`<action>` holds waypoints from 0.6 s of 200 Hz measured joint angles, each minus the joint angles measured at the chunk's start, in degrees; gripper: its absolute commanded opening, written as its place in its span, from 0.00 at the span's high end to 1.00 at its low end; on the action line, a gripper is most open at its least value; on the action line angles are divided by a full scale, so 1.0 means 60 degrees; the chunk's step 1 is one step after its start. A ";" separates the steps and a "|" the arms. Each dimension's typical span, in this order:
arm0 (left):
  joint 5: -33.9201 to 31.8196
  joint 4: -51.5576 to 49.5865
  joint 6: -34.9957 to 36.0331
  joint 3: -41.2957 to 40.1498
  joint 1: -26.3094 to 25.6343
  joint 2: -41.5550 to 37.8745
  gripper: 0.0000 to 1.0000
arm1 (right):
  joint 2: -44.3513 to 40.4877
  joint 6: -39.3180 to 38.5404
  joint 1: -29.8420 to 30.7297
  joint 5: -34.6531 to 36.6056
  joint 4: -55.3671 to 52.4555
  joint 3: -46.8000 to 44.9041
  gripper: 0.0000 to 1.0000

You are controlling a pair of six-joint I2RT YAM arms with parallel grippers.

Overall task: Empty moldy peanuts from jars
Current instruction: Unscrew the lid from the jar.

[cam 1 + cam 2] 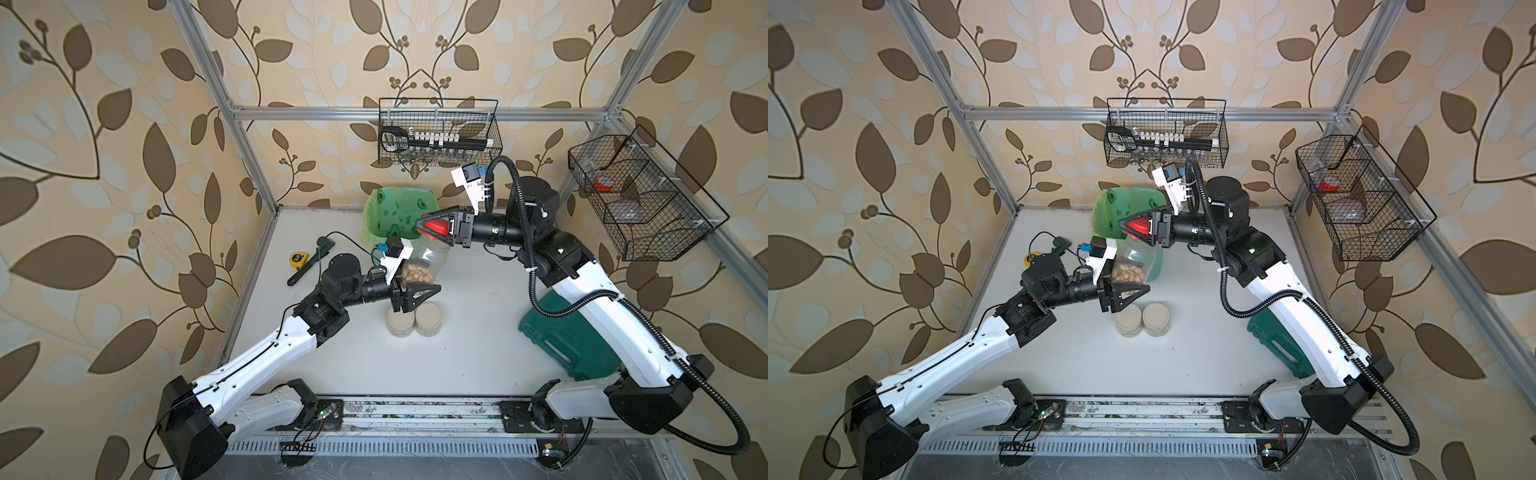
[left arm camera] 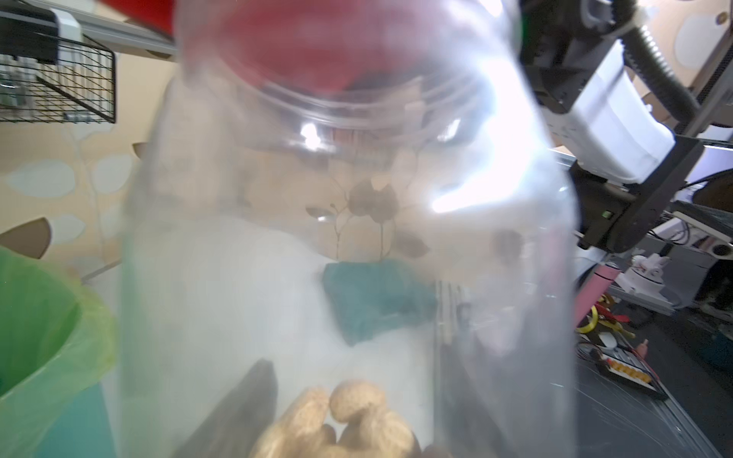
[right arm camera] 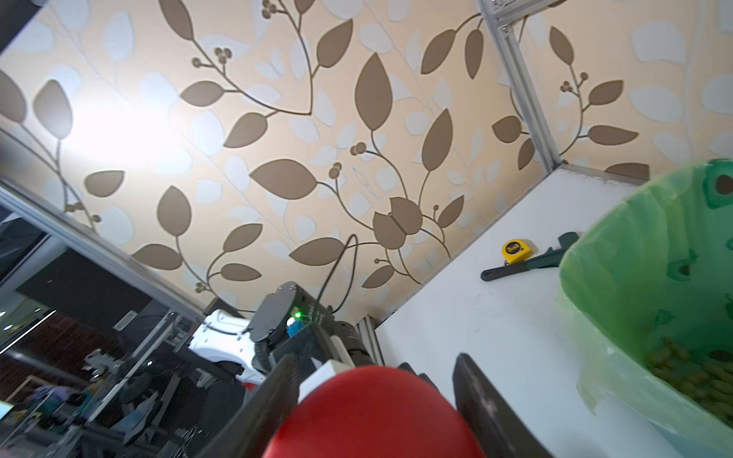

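Red lid (image 3: 373, 416) sits pinched in the right tool (image 1: 428, 227), left tool (image 1: 430, 289) clamping the peanut jar (image 1: 432, 254); clean unscrewing needs the glass held rigid.

Red-lid jar (image 1: 432, 254) w/ peanuts (image 1: 417, 275), maybe tilted

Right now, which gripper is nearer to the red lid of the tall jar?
Right. The right gripper is closed around the red lid; the left gripper holds the tall jar at its base, beside the peanuts.
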 measured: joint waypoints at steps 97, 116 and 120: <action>-0.0127 -0.0590 -0.0197 -0.0007 -0.0015 -0.0168 0.66 | -0.0087 0.0058 -0.1712 -0.1410 -0.0058 0.0452 0.56; -0.0492 -0.0619 -0.0142 -0.0098 -0.0015 -0.0568 0.65 | -0.0423 -0.0270 -0.1996 -0.0816 -0.0474 0.0299 0.56; -0.0619 -0.0637 -0.0117 -0.0131 -0.0015 -0.0678 0.65 | -0.0510 -0.0339 -0.2065 -0.0688 -0.0550 0.0255 0.56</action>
